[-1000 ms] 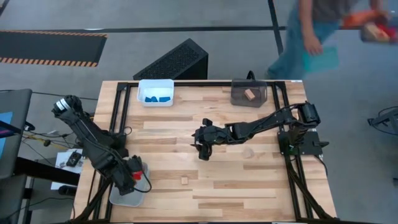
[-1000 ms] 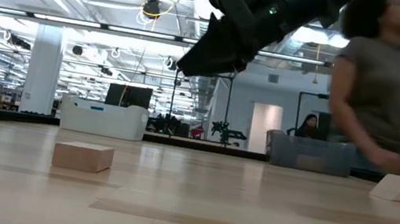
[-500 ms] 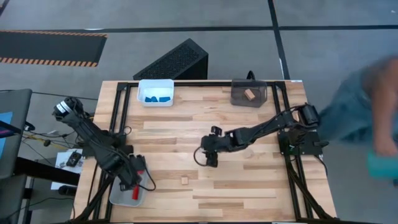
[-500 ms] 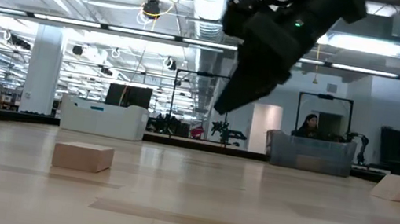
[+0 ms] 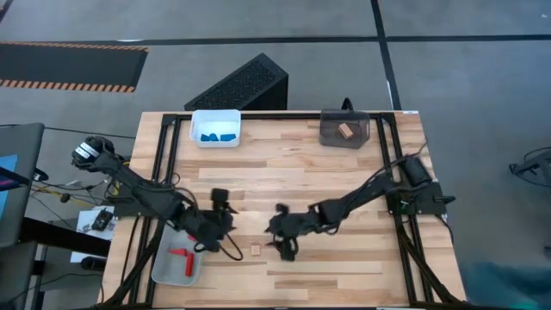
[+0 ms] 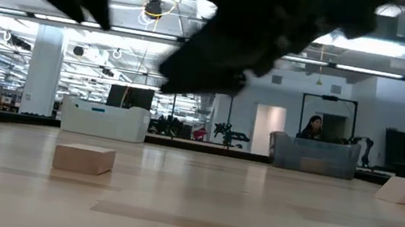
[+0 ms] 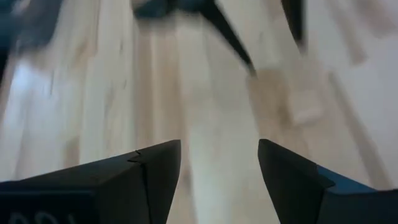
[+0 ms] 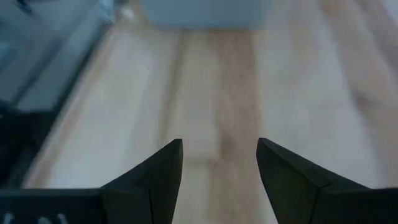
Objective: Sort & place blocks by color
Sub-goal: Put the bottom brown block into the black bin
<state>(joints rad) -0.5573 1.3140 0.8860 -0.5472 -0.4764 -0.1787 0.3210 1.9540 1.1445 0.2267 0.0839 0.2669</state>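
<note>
A small plain wood block (image 5: 255, 250) lies flat on the table near its front edge, also low in the low view (image 6: 83, 158). My left gripper (image 5: 222, 226) hangs open just to the block's left and a little farther back, beside the grey bin (image 5: 164, 269), where a red block (image 5: 181, 256) lies. My right gripper (image 5: 277, 237) hangs open just to the block's right; its wrist view shows the wood block (image 8: 202, 148) ahead of its fingers. Blue blocks (image 5: 215, 136) lie in the white bin (image 5: 215, 116). A wooden wedge (image 6: 404, 192) rests on the table.
A dark tinted bin (image 5: 344, 138) with a wood block (image 5: 344, 131) in it stands at the far edge, right of the white bin. Black frame rails (image 5: 172, 164) run along both sides of the table. The two arms reach close together over the table's near middle.
My left gripper has let go of the red block, which now lies in the grey bin. It has then swung toward the table's right, rolling as it went, to the wood block. My right gripper has come down and toward the near edge, to the same block. A person behind the table has walked off.
</note>
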